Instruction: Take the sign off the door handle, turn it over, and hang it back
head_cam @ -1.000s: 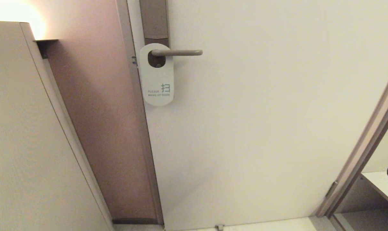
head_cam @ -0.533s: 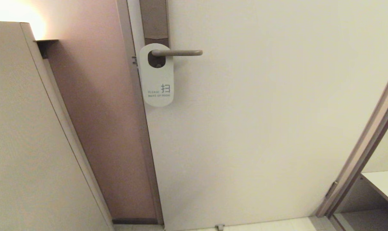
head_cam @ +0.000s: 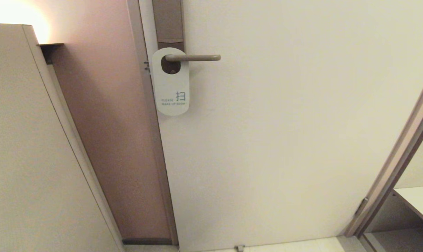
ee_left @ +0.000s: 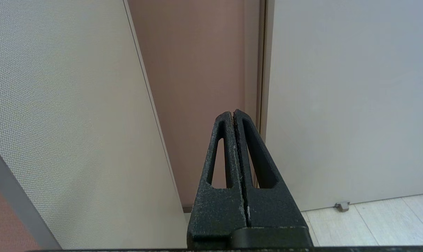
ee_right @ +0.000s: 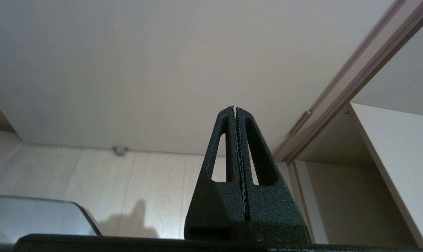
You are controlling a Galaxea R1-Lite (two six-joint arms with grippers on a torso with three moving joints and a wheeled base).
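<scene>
1. One sign (head_cam: pixel 171 87) hangs on the door handle (head_cam: pixel 197 57). It is a flat, thin card with rounded ends and an oval hole near its top, and the lever passes through that hole.
2. The sign's visible face is smooth and white, with a teal character and small teal lettering reading "PLEASE MAKE UP ROOM" near its lower end. It hangs upright, flat against the door (head_cam: pixel 285 140).
3. The one door handle is a slim, straight, round-section lever of matte beige-grey metal, lying level. It springs from a tall brown rectangular backplate (head_cam: pixel 168 21), and its free end reaches well past the sign's edge.
4. The door is a single broad, smooth, pale panel. Beside its handle edge runs a dull pinkish-brown wall strip (head_cam: pixel 106 122), and further left stands one pale panel (head_cam: pixel 26 157) with a fine woven grain, seen closely in the left wrist view.
5. A small metal stop (head_cam: pixel 238 247) sits at the door's foot, on pale floor tiles (ee_right: pixel 92 175).
6. Two grippers are present, both of black, grainy, moulded material with tapering, slotted fingers.
7. The left gripper (ee_left: pixel 233 112) has its two fingers pressed together on nothing, pointing toward the door's edge low down.
8. The right gripper (ee_right: pixel 234 107) likewise has its fingers closed together and empty, its toothed inner pads meeting, low before the door's base.
9. Neither gripper touches the sign or the handle.
</scene>
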